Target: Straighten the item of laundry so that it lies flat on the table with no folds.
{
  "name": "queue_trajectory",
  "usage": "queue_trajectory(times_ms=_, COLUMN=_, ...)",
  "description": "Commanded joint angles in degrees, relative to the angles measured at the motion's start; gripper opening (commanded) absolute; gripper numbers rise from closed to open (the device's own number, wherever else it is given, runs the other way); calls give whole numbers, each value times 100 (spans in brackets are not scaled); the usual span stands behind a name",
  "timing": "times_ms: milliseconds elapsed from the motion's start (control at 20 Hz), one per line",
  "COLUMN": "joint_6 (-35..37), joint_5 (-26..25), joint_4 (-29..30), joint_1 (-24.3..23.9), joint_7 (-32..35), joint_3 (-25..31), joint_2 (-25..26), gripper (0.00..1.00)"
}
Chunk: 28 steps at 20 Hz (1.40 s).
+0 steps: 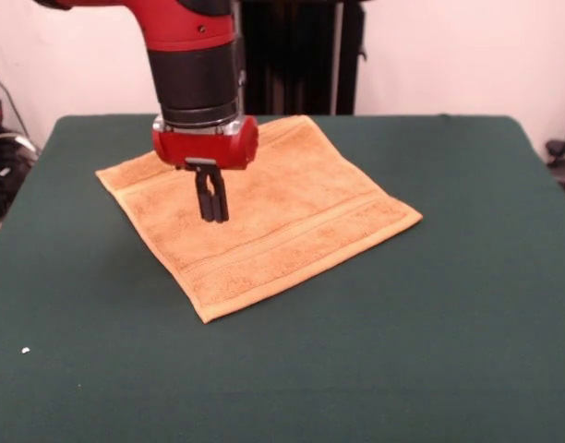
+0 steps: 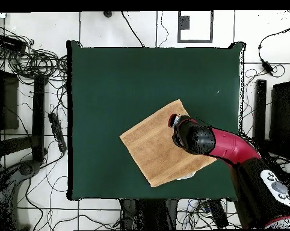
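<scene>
The large rectangular table (image 1: 467, 351) with its dark green felt-like top carries little besides the small golden-tan terry towel (image 1: 292, 221): a tiny white speck (image 1: 25, 350) lies on the felt near the front view's lower left, well apart from the towel. Around the table, the overhead view shows a white tiled floor (image 2: 141, 27) strewn with black cables (image 2: 33, 57) on several sides. The red and black robot arm (image 2: 231, 150) reaches in over the towel and hides part of it in both views, including 1 corner in the overhead view.

The towel sits toward the robot's side of the table and lies spread open, looking flat. It is turned diagonally, its corners pointing roughly toward the table's sides like a diamond; being close to square, it has no clear long axis. 1 woven band stripe (image 1: 292, 238) runs parallel to its edge nearest the front camera.

The black gripper (image 1: 212, 205) hangs over the towel but off its middle, its 2 slim fingers (image 1: 205, 196) pressed together and pointing down, holding nothing; whether the tips touch the cloth cannot be told.
</scene>
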Motion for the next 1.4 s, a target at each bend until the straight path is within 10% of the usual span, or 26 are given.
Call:
queue_trajectory(times_ms=50, joint_6=-395, joint_5=54, joint_4=447, joint_1=103, joint_7=769, joint_3=176, joint_2=589, gripper=0)
queue_trajectory(times_ms=1250, joint_6=-2170, joint_5=106, joint_4=-528, joint_1=327, joint_7=886, joint_3=-47, joint_2=2370, gripper=0)
queue_trajectory(times_ms=1300, joint_6=-2329, joint_5=75, joint_4=-531, joint_1=326, joint_7=921, joint_3=-61, joint_2=2390, gripper=100)
queue_trajectory(times_ms=1400, joint_6=-2513, joint_5=186, joint_4=-502, joint_1=447, joint_7=1089, joint_3=-214, joint_2=2371, gripper=100)
